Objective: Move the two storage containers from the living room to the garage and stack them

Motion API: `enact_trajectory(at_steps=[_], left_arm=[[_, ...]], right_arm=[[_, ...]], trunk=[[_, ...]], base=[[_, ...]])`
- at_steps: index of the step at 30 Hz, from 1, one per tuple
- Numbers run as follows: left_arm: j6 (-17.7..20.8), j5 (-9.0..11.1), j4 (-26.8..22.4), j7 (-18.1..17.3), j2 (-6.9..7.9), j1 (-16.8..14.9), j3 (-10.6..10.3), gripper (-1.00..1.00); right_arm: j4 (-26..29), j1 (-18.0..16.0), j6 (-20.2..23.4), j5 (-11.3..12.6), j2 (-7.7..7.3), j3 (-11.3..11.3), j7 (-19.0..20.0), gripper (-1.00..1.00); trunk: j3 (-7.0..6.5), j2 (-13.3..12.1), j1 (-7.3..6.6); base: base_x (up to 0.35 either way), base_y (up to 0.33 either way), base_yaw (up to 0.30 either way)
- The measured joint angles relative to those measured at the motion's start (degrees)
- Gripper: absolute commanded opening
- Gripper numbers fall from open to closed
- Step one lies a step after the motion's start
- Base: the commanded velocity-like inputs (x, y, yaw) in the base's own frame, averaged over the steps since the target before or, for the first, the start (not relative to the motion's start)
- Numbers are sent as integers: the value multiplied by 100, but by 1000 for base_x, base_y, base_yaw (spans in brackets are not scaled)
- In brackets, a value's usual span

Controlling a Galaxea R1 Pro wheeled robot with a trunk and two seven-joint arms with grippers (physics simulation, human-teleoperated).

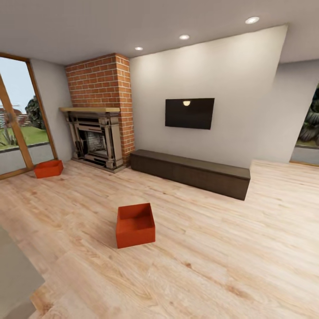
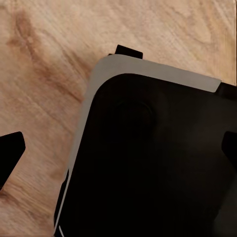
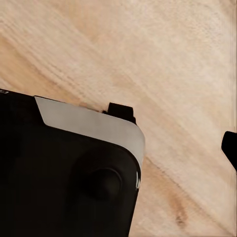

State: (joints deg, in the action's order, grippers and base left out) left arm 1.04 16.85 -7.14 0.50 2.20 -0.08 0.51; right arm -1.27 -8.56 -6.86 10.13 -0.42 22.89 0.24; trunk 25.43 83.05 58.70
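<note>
Two red-orange open-top storage containers stand on the pale wood floor of the living room. One container point(image 1: 135, 224) is in the middle of the floor, a short way ahead. The other container point(image 1: 48, 168) is far left, by the glass door beside the fireplace. Both look empty. My left gripper point(image 2: 118, 153) hangs open over my own dark base, one black fingertip point(image 2: 11, 153) at each side of its wrist view. My right gripper point(image 3: 118, 150) also points down at base and planks, with a single fingertip point(image 3: 230, 148) showing at the picture's edge, set wide. Neither gripper holds anything.
A brick fireplace point(image 1: 99, 128) fills the far left corner. A long low dark cabinet point(image 1: 190, 173) runs along the white wall under a black TV point(image 1: 189, 113). A glass door point(image 1: 17, 124) is at the left. A grey shape point(image 1: 15, 274) sits at the bottom left.
</note>
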Motion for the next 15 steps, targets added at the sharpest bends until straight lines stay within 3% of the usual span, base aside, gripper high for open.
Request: enact_trajectory(at_steps=[6, 15], left_arm=[[1, 1, 1, -2, 8, 0, 4, 100], [1, 1, 2, -3, 9, 0, 7, 100]], right_arm=[[0, 0, 32, 7, 24, 10, -6, 100], [0, 0, 60, 10, 13, 1, -8, 100]], trunk=[[0, 0, 0], [0, 0, 0]], base=[[320, -18, 38], [325, -1, 248]])
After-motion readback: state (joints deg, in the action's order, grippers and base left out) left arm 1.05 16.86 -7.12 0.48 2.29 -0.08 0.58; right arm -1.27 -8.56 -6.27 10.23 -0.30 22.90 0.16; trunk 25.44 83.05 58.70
